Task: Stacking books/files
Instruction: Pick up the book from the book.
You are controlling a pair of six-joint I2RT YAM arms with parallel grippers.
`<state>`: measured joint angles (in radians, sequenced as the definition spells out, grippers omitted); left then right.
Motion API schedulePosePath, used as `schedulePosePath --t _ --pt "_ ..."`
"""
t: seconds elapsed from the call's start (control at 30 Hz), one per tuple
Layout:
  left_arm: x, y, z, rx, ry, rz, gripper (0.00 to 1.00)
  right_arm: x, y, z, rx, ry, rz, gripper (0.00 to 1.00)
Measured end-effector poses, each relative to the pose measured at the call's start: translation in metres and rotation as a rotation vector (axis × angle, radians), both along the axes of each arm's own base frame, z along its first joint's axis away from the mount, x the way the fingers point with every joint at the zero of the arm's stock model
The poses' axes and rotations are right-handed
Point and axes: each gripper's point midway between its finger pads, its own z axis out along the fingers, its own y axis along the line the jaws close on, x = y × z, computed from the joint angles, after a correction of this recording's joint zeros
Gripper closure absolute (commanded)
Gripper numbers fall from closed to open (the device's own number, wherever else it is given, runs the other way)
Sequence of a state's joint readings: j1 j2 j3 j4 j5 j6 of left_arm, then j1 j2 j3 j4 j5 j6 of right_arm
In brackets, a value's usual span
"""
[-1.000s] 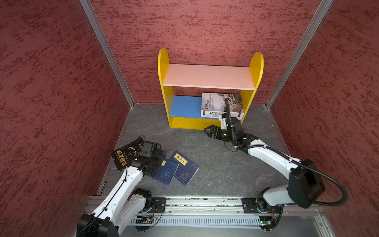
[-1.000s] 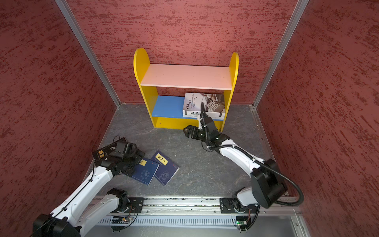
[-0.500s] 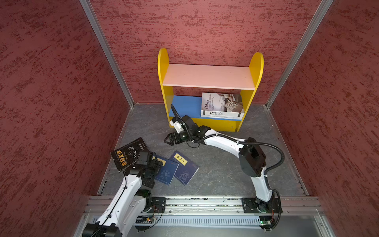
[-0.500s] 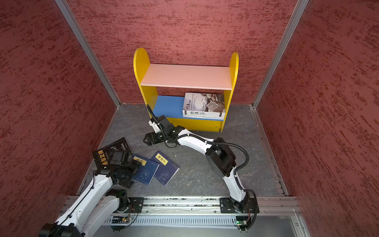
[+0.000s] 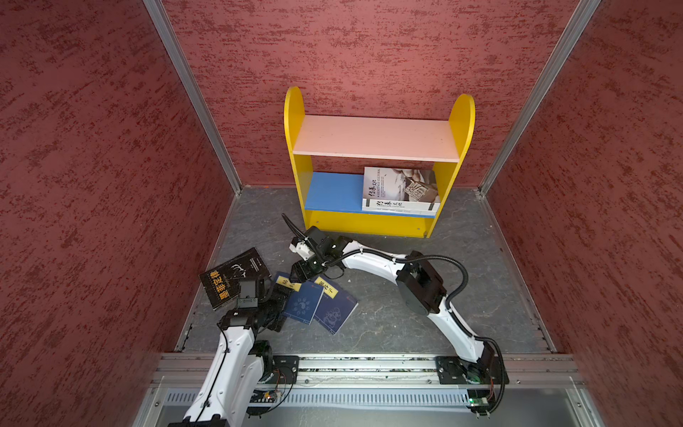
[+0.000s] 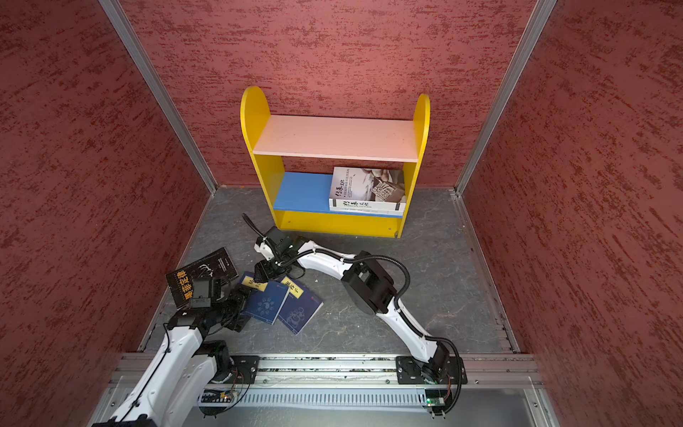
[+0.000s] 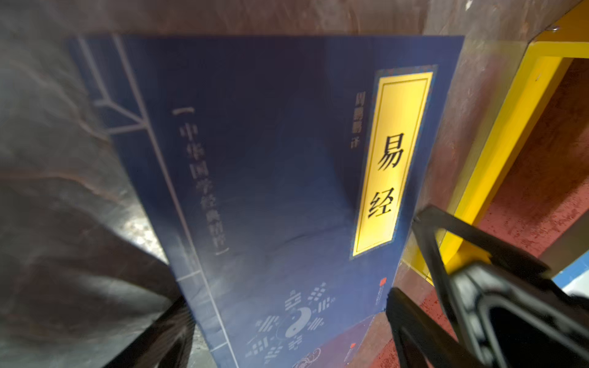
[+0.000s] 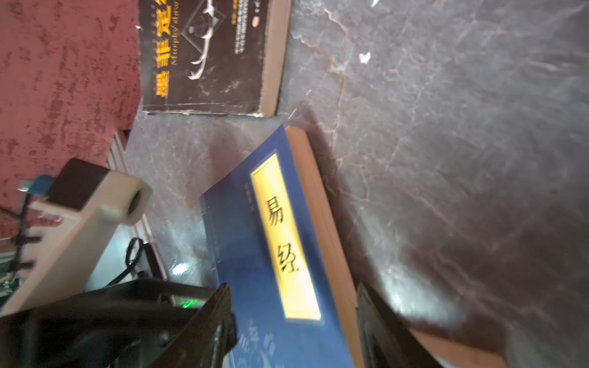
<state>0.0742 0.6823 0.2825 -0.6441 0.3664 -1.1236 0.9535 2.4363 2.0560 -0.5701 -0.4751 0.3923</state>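
The top views give me the yellow shelf (image 5: 294,111) at 12 o'clock. Its blue lower board (image 5: 332,192) carries the two white-grey books (image 5: 401,188), stacked flat at its right end. The black book (image 5: 236,277) lies at 9 o'clock on the grey, stone-veined bench (image 5: 406,321). The right wrist camera adds its tan page block and worn edge. Near 8 o'clock the thin navy book (image 5: 303,301) overlaps the second navy book (image 5: 334,310). The left wrist camera best shows the white trigram ring on its cover. My left fingers (image 7: 411,321) are spread wide astride it. My right fingers (image 8: 210,318) stand apart over its yellow-label end; I can't tell whether they touch it.
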Motion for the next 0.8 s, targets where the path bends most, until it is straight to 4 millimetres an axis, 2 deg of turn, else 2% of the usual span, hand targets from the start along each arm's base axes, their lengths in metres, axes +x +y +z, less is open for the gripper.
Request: schedulePosePath --t 0.2,0.33,0.5,0.6,0.8 --pt "0.001 -0.002 0.001 -0.012 -0.045 -0.012 0.10 -0.004 -0.007 -0.024 -0.066 0.039 -0.006 0.57" --pt "0.003 -0.004 0.003 -0.027 -0.088 -0.017 0.12 -0.002 -0.010 -0.027 -0.080 0.039 -0.015 0.66" --pt "0.014 -0.009 0.005 -0.058 -0.182 -0.037 0.16 0.004 -0.015 -0.030 -0.081 0.050 -0.032 0.69" --pt "0.018 -0.011 0.007 -0.073 -0.226 -0.049 0.22 0.003 -0.014 -0.029 -0.073 0.056 -0.029 0.70" --pt "0.031 -0.014 0.028 -0.080 -0.345 -0.069 0.41 0.001 -0.014 -0.028 -0.064 0.074 -0.024 0.70"
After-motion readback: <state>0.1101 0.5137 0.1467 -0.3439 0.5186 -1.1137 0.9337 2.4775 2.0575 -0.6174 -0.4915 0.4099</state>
